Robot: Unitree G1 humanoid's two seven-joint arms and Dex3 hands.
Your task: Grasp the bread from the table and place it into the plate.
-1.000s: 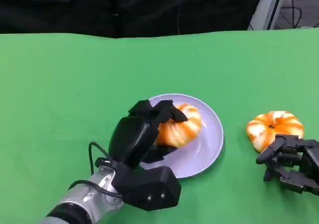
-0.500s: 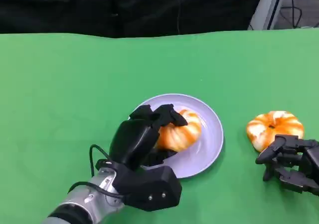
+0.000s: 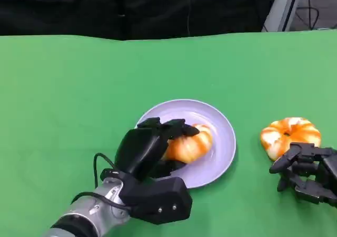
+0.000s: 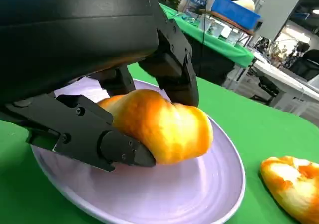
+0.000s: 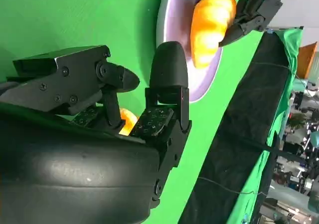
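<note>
An orange-and-white bread (image 3: 190, 142) lies on the lilac plate (image 3: 221, 142) near the table's middle. My left hand (image 3: 145, 147) reaches in from the lower left and grips it, fingers (image 4: 172, 69) over its top and thumb along its near side. The left wrist view shows the bread (image 4: 159, 127) resting on the plate (image 4: 189, 194). My right hand (image 3: 308, 171) rests at the lower right with its fingers loosely bent, holding nothing, just in front of a second bread (image 3: 289, 134) on the cloth. The right wrist view shows this second bread (image 5: 127, 119) between my right hand's fingers (image 5: 167, 84).
Green cloth covers the table (image 3: 79, 89), whose far edge meets a black curtain (image 3: 131, 10). The second bread (image 4: 294, 184) lies a little to the right of the plate. Bare cloth stretches to the left and behind the plate.
My left hand has sunk slightly and brought the bread down onto the plate, its fingers now lower over the bread. The right hand and second bread have not moved.
</note>
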